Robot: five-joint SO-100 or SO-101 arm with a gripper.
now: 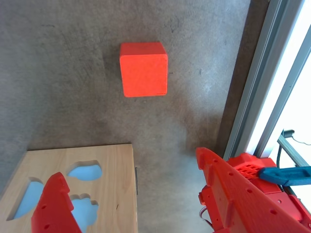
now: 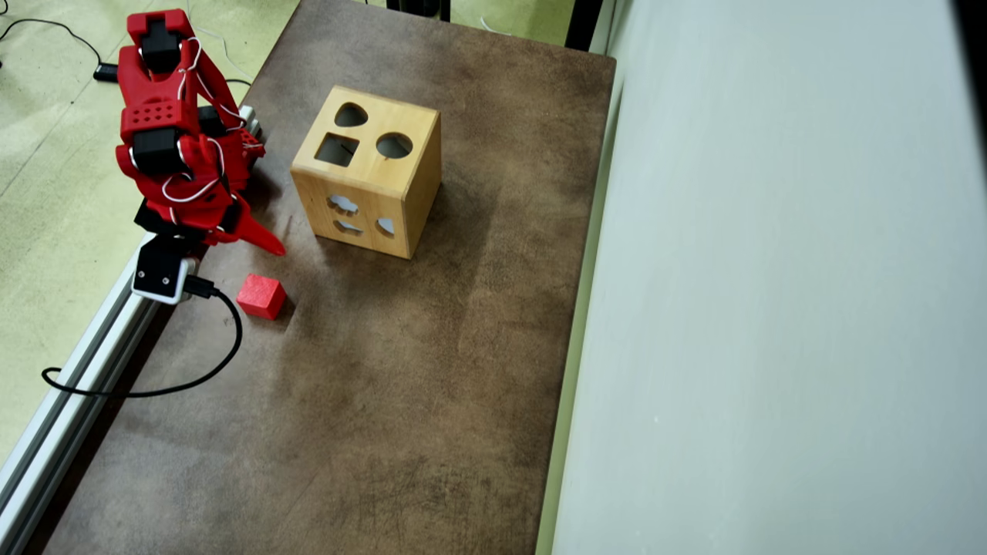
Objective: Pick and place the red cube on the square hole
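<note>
Overhead view shows the red cube (image 2: 261,296) loose on the counter (image 2: 432,401), near the empty, spread end effector (image 2: 258,240); a skewed descent could knock it toward the counter's edge.

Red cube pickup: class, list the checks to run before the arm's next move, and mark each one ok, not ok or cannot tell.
1. The red cube lies free on the table, touching nothing: ok.
2. The tool is open, its fingers apart in the wrist view: ok.
3. The tool holds nothing: ok.
4. The tool is centred over the cube: not ok; the cube lies ahead of the fingertips in the wrist view.
5. The square hole on top of the wooden box is unblocked: ok.
6. The black cable stays out of the approach path: cannot tell; it curves close to the cube.
</note>
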